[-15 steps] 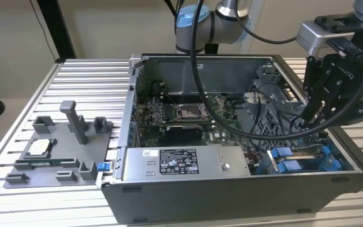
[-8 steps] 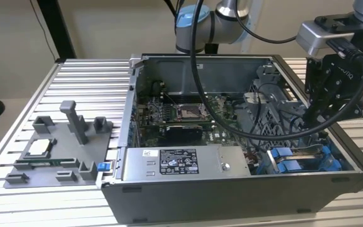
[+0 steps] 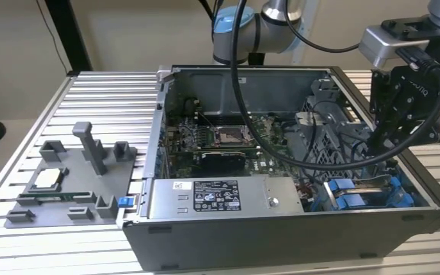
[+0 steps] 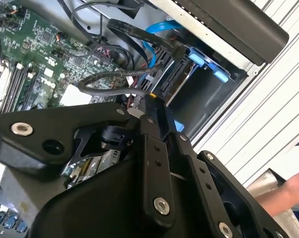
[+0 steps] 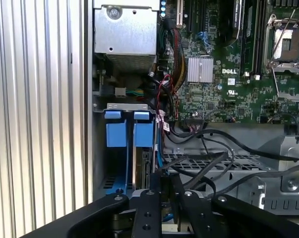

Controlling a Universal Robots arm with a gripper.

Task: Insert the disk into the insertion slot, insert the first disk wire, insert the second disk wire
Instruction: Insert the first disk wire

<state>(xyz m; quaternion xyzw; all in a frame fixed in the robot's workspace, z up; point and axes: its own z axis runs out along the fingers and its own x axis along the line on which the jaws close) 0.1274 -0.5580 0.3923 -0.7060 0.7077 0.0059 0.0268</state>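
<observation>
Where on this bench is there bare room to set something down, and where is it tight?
Bare slats of the table lie behind the grey fixture, up to the computer case. A narrow bare strip runs before the fixture. Inside the case, black cables and the gripper crowd the insertion slot.

surface: slatted metal table [image 3: 105, 97] | on it: open computer case [image 3: 281, 240] | beside: grey parts holder [image 3: 78, 182]

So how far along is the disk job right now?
The disk looks already seated in the insertion slot, its blue frame between the rails. The gripper is down at its connector end among loose black cables. I can't tell whether either wire is plugged in.
</observation>
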